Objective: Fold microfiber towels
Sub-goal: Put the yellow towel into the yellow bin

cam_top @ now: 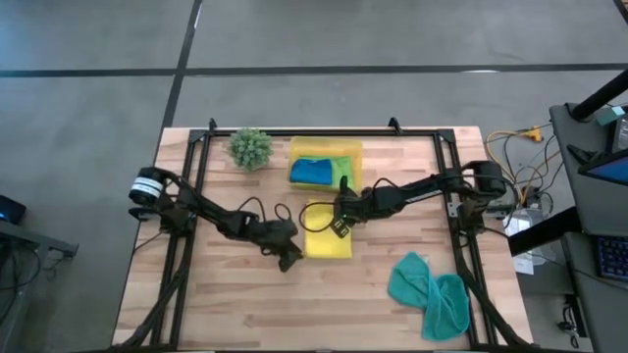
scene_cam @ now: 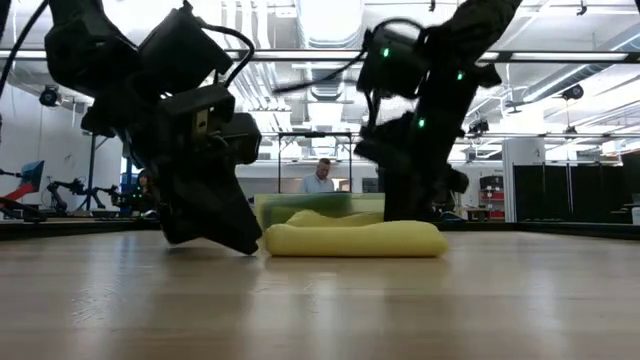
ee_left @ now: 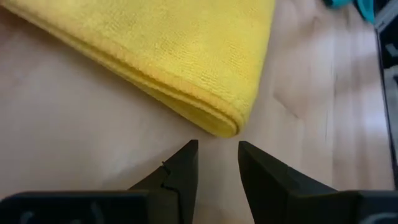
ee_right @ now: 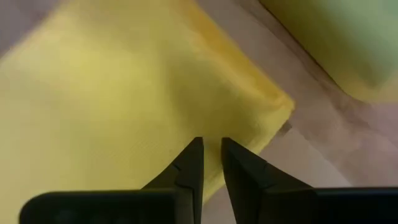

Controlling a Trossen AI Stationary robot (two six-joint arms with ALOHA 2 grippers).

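A yellow towel lies folded flat on the table's middle; it also shows in the low view. My left gripper is low at the towel's near left corner, its fingers slightly apart, short of the cloth. My right gripper is over the towel's far part, its fingers together. A bright blue towel and a lime green towel lie in the yellow tray. A teal towel lies crumpled at the near right. My right gripper points its shut fingers down at the yellow towel's top layer, near the towel's far corner. I cannot tell whether they touch the cloth.
A small spiky green plant stands at the far left, beside the tray. Bare wood lies on the table's near left. A person shows in the room beyond the table.
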